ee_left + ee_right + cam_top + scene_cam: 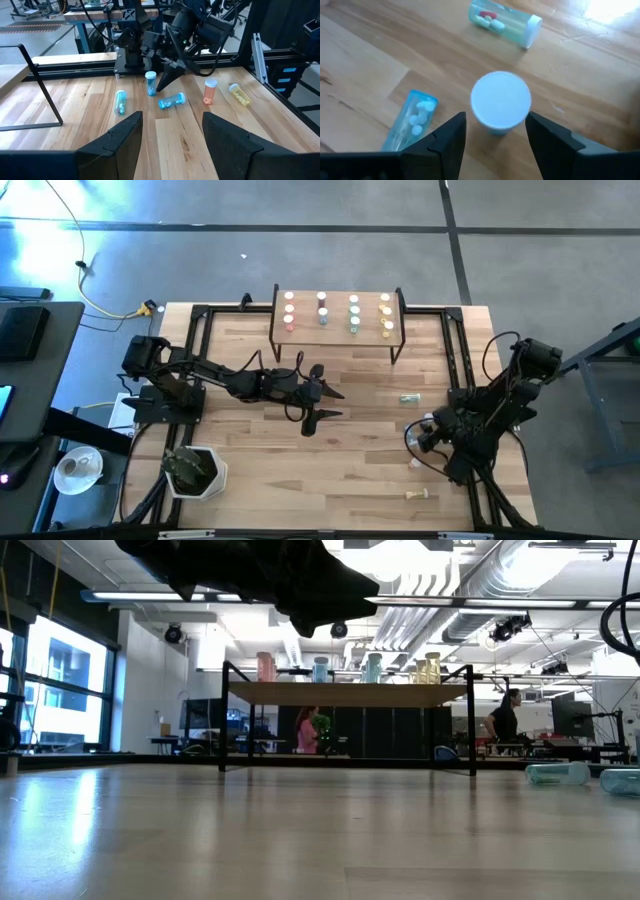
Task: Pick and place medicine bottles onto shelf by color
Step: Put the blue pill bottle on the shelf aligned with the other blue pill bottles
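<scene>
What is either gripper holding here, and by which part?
Nothing. The left gripper is open and empty; the right gripper is open above an upright blue bottle, not gripping it.

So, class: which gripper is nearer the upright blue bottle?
Right. The right gripper hangs open directly above the upright blue bottle, fingers either side of its cap. The left gripper hangs open over the table's middle, well apart from it.

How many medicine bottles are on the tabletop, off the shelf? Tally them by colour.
Blue bottles: 2
Green bottle: 1
Red bottle: 1
Yellow bottle: 1
Total: 5
</scene>
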`<state>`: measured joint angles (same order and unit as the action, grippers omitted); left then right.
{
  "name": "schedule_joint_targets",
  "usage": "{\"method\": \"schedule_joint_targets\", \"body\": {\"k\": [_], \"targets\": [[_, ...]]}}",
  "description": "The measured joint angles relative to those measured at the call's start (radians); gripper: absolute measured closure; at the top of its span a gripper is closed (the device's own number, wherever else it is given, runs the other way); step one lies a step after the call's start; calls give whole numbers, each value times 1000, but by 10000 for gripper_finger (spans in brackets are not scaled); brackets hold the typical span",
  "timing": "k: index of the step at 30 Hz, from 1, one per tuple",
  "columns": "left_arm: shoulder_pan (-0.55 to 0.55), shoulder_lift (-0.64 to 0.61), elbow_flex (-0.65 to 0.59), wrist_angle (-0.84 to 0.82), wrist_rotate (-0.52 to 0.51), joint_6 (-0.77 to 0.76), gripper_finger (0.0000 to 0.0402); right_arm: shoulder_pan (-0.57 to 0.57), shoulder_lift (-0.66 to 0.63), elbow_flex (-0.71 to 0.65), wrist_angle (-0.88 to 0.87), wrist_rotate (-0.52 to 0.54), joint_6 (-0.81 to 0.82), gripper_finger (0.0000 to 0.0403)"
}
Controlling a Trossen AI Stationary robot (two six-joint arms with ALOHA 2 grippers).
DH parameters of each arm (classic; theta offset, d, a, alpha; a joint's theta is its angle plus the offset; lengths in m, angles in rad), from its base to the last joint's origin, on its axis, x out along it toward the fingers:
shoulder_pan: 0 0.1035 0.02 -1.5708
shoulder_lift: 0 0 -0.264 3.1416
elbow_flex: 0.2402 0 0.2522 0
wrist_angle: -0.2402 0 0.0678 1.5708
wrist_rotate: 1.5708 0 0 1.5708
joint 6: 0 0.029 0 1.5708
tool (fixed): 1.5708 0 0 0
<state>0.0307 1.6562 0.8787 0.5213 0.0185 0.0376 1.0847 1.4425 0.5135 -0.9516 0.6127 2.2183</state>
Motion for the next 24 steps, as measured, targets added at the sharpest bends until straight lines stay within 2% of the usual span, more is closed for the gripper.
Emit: {"method": "schedule_joint_targets", "body": {"k": [9,19,24], "targets": [[0,0,0,0,0,0,204,0,0,-51,48,-2,2,214],[0,0,0,0,0,0,204,0,0,-51,51,-2,-1,302],[0,0,0,-2,0,0,204,0,0,-50,53,0,0,323]]}}
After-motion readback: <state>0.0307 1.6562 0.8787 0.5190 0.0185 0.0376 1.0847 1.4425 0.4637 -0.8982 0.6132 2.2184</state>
